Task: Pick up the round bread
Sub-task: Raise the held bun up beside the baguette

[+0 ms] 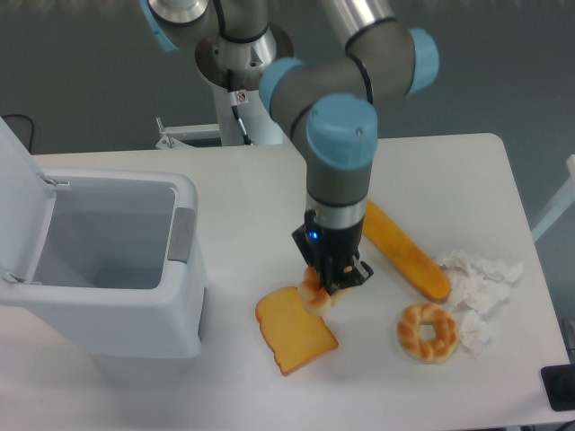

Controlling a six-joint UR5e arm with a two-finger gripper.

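Gripper (324,285) is clamped on the round bread (314,292) — hanging over the toast slice's (293,331) 1 o'clock corner, so the grip looks solid.

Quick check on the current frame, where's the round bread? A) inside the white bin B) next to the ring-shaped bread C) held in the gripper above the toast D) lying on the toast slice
C: the round bread sits clamped in the gripper, lifted over the upper right edge of the toast slice rather than lying on it.
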